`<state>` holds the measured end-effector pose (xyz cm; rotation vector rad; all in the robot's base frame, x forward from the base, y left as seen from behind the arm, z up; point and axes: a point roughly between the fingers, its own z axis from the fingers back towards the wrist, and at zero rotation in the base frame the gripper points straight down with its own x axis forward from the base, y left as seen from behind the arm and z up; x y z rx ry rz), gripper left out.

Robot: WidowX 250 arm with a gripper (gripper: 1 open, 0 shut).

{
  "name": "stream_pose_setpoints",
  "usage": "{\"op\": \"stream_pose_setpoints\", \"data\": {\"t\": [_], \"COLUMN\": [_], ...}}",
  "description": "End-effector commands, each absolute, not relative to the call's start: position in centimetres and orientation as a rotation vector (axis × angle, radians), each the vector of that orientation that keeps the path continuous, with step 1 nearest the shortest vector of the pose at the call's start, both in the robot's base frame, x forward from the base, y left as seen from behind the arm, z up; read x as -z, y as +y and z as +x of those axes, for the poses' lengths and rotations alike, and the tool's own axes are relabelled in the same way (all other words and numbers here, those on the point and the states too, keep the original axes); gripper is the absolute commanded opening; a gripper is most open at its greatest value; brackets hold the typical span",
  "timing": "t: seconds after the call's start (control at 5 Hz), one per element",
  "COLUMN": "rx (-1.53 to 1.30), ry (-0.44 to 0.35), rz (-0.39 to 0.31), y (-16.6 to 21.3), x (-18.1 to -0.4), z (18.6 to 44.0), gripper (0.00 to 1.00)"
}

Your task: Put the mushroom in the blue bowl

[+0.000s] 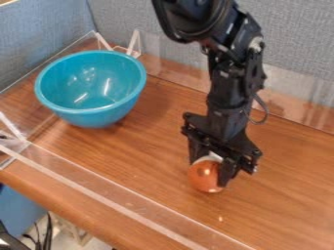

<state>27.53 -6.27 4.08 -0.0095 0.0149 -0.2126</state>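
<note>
Wood-grain tabletop (92, 156) fills most of the single camera view, warm brown and glossy, with pale reflections running across it near the back edge. Clear acrylic walls (78, 181) fence the working area: one low strip runs along the near side, another along the back, and their edges catch the light as thin bright lines. Behind the table stands a grey fabric partition (46, 34), and to its left a bluer fabric panel. At the lower left corner, beyond the table's edge, a bit of blue and some dark cables show, too blurred to name.

On the left half of the table sits the blue bowl (89, 90), upright, its glossy inside turned slightly to the camera with nothing visible in it. It stands close to the rear acrylic wall.

Well to the right of the bowl, the black robot arm (225, 59) comes down from the top of the view, its gripper (213, 168) pointing straight down at the table. The jaws stand narrowly set on either side of the mushroom (205, 177), whose reddish-brown cap shows below them, resting on or just at the wood. The fingers look pressed against it, gripping it, far from the bowl.
</note>
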Motion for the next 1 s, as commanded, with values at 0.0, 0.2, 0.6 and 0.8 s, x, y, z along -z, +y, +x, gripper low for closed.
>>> {"op": "stream_pose_setpoints", "data": {"t": [0.0,0.2,0.6,0.8], "rx": [0.194,0.144,0.058,0.115], "ry": [-0.084,-0.157,-0.162,-0.15], "rz": [-0.021,-0.015,0.025,0.012], "y": [-5.5,-3.3,2.4,0.4], "x": [-8.0,-12.3,-14.9,-14.4], "z": [28.2,29.0,31.1,31.2], "gripper": [0.0,0.0,0.0,0.0]}}
